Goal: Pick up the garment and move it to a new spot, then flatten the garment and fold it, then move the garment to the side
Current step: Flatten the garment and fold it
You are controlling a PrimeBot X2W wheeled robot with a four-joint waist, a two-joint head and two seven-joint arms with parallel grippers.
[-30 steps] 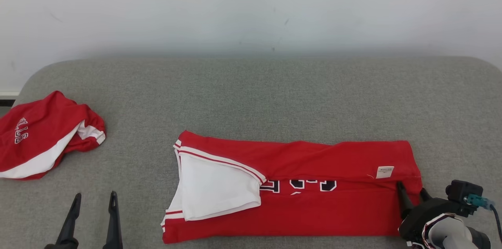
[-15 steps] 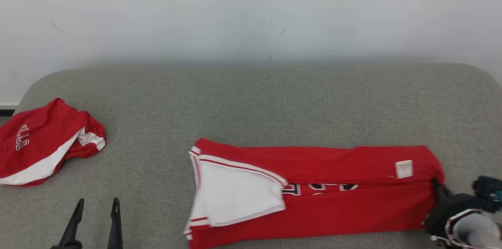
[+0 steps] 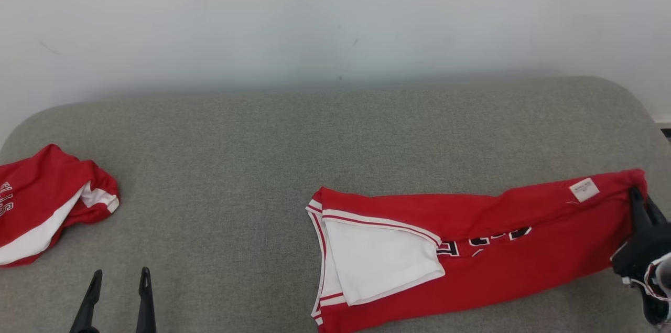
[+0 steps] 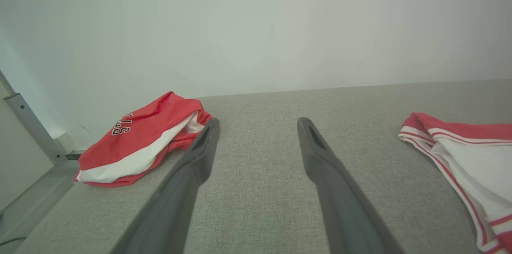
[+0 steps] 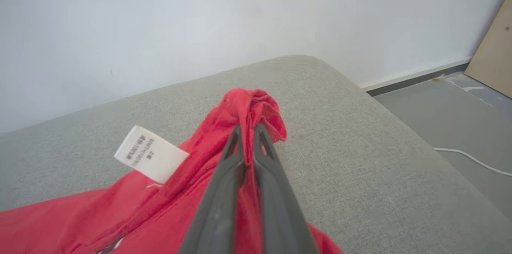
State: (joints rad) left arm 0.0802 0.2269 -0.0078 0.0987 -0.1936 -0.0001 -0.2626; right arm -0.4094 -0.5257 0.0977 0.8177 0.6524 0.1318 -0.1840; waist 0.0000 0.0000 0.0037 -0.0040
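Compared with a second earlier, the folded red garment (image 3: 524, 265) has been dragged toward the robot's right across the grey surface (image 3: 293, 139). Its right end now lies nearer the wall (image 3: 314, 18) than its left, so the strip sits slanted. The right tool (image 3: 641, 200) has closed in that interval. Its two dark fingers (image 5: 224, 190) are pinched together on a bunched red corner of the garment, just beside the white sewn-in label (image 3: 584, 189). The garment's left end carries a white panel (image 3: 382, 259) edged in red and white stripes and lies flat on the surface. Part of some dark lettering (image 3: 498, 236) shows along the fold. The left tool (image 3: 121, 276) hovers low over the near left of the surface, fingers spread wide, holding nothing. A second red-and-white garment (image 3: 47, 191) lies crumpled at the far left edge of the surface, well apart from the first.
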